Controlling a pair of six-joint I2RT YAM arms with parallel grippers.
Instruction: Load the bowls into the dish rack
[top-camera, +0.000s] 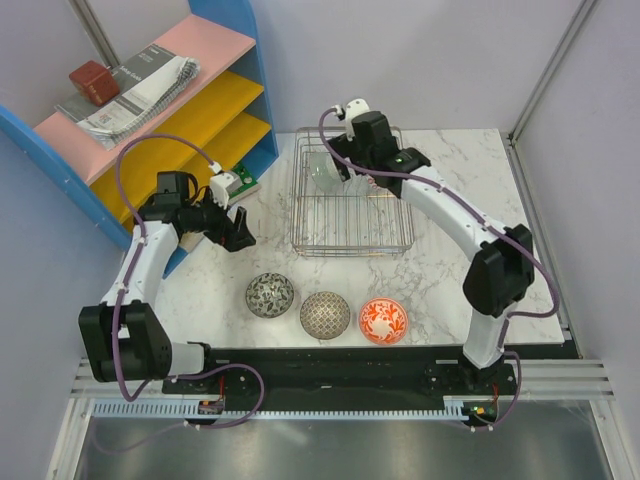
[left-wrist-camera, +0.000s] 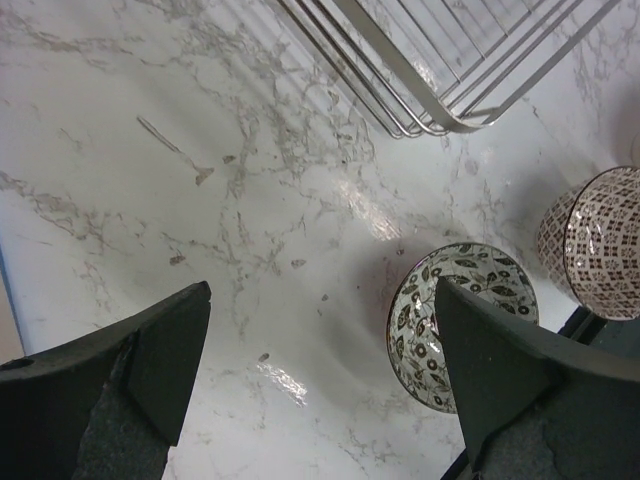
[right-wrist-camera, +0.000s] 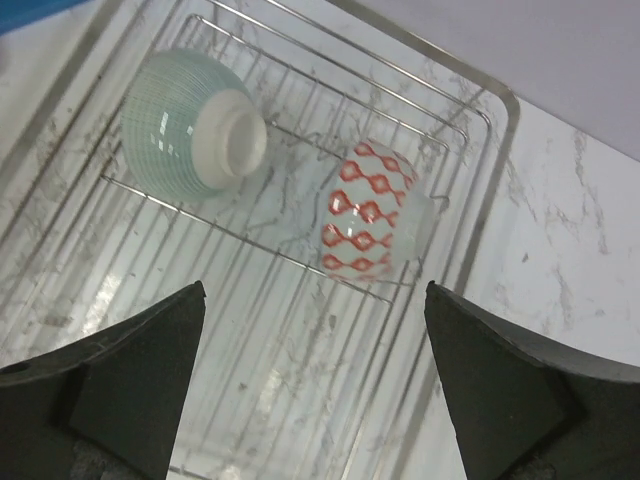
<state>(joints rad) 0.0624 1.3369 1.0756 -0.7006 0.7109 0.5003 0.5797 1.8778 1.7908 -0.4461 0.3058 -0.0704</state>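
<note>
My right fingers spread wide, empty, over the dish rack, its far end holding the pale green bowl and red-patterned bowl. My left fingers, likewise wide and empty, hang over bare counter near the dark grey bowl.

One dish rack. Five bowls: green-lined bowl and red-diamond bowl inside it; dark bowl, beige-grey bowl, red-orange bowl before it.
</note>
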